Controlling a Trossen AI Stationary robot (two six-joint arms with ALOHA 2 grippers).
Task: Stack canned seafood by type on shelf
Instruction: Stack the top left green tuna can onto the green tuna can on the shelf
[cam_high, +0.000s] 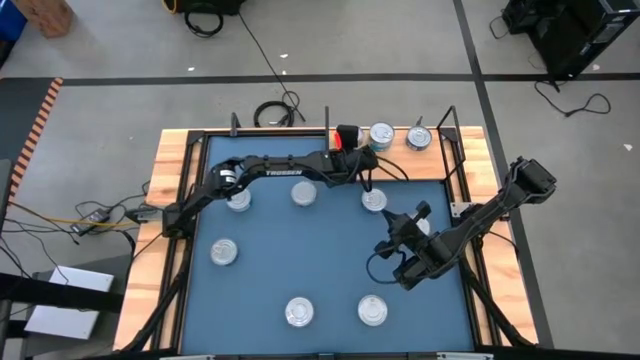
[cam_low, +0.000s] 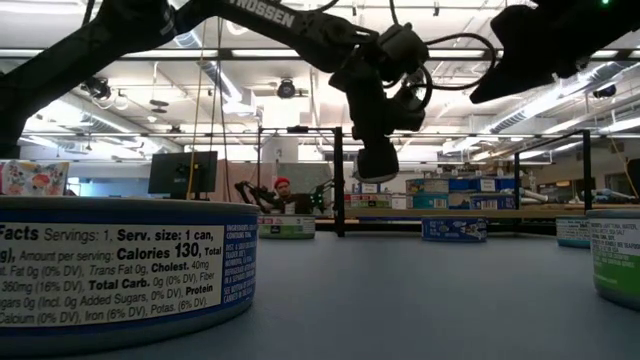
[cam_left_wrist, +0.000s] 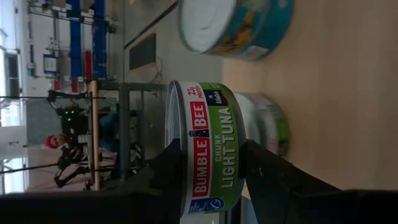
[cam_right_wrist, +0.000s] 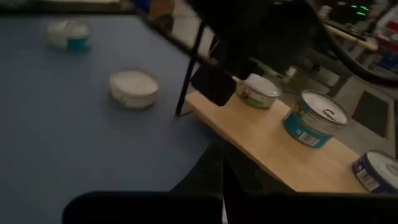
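Over the shelf (cam_high: 400, 137) | left gripper (cam_left_wrist: 208, 163) clamps a Bumble Bee light tuna tin (cam_left_wrist: 208, 149) | three tins on shelf; seven remain on mat (cam_high: 330, 255) | right gripper (cam_high: 412, 218): grip unclear.

Left hand (cam_left_wrist: 208, 163) clamped on a tin; right hand (cam_high: 398, 262) seemingly closed, idle.

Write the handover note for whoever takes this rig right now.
Left gripper: shut on a green Bumble Bee tin, held above the shelf.
Right gripper: over the mat, right side, holding nothing visible.
Done: three tins stand on the shelf, side by side, unstacked.
Left: place the held tin, then fetch about seven loose tins from the mat and stack by type.
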